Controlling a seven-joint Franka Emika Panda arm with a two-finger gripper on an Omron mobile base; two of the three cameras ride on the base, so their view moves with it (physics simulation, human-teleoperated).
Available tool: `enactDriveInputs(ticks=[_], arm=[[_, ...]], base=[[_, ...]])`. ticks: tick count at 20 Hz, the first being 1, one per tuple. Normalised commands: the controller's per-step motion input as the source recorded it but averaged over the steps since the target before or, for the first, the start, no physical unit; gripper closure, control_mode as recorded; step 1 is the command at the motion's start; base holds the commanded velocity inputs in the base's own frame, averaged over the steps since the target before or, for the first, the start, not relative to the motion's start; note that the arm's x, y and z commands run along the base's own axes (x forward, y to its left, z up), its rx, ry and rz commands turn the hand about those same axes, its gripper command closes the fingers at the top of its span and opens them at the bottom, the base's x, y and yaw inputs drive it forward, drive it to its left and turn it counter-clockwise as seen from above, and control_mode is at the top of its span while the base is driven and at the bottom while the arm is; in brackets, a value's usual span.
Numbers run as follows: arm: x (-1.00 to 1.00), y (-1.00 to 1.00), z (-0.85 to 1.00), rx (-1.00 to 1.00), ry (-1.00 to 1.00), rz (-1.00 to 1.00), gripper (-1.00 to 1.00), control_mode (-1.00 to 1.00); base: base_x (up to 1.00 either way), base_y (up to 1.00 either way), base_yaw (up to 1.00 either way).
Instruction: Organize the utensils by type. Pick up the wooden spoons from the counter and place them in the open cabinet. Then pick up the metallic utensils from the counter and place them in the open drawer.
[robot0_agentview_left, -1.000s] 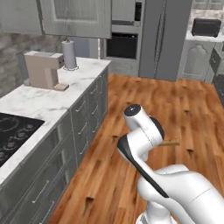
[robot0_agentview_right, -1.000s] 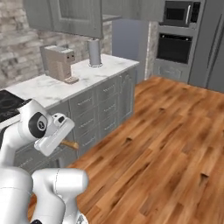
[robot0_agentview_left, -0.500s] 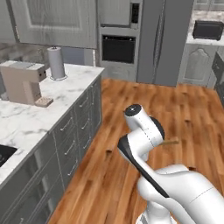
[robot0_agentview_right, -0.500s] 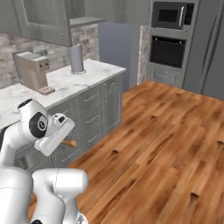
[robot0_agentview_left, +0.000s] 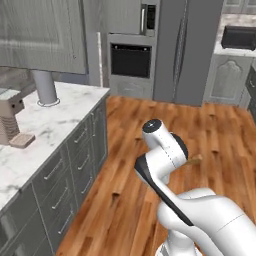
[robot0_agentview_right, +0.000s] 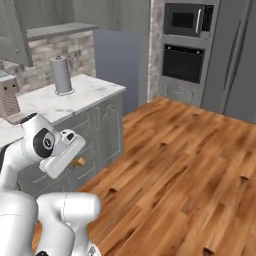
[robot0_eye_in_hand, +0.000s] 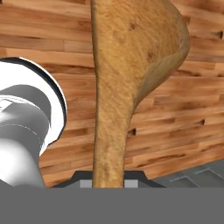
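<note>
Hand view: pincer (robot0_eye_in_hand: 108, 178) grips wooden spoon (robot0_eye_in_hand: 127, 65); no writing legible.

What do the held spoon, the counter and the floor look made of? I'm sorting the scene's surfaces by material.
The wooden spoon looks like matte orange-brown wood, with speckled grain along bowl and handle. The counter looks like polished white marble, going by its grey veins, though it could be an imitation. The floor looks like warm brown wood planks with a slight sheen, showing board seams and dark knots.
</note>
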Motion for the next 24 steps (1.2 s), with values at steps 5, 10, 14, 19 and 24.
enactDriveInputs(ticks=[5, 10, 14, 19, 24], arm=[[0.00, 0.00, 0.00, 0.00, 0.00, 0.00, 1.00, 1.00], [0.00, 0.00, 0.00, 0.00, 0.00, 0.00, 1.00, 1.00], [0.00, 0.00, 0.00, 0.00, 0.00, 0.00, 1.00, 1.00], [0.00, 0.00, 0.00, 0.00, 0.00, 0.00, 1.00, 1.00], [0.00, 0.00, 0.00, 0.00, 0.00, 0.00, 1.00, 1.00]], base=[[0.80, -0.53, 0.00], [0.81, -0.56, 0.05], [0.80, -0.39, 0.33], [0.80, -0.29, 0.49], [0.77, -0.19, 0.63]])
